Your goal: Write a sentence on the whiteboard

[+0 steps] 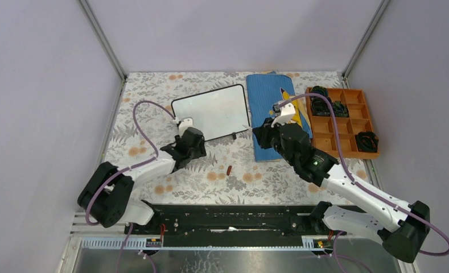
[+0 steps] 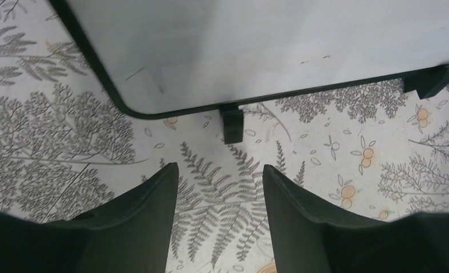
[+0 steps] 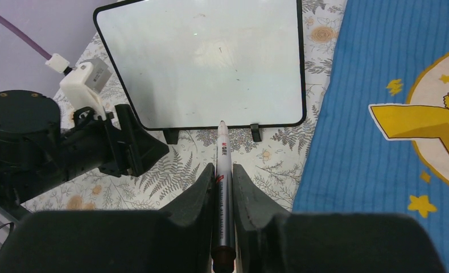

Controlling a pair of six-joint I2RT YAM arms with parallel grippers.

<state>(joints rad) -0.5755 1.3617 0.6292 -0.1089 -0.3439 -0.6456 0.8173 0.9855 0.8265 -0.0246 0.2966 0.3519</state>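
Presently, glossy round-cornered whiteboard (image 3: 205, 62) (black-rimmed), right gripper (image 3: 223, 169) clamping slim marker (image 3: 222, 142), left gripper (image 2: 219, 170) agape, empty.

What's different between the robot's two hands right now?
The left hand is open and empty; the right hand is shut on a marker. The left hand hovers by the whiteboard's near-left corner; the right hand is above the blue cloth. Both are dark, two-fingered, and face the blank whiteboard.

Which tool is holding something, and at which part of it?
The right tool grips the slim white marker pen around its rear barrel; the left tool holds nothing.
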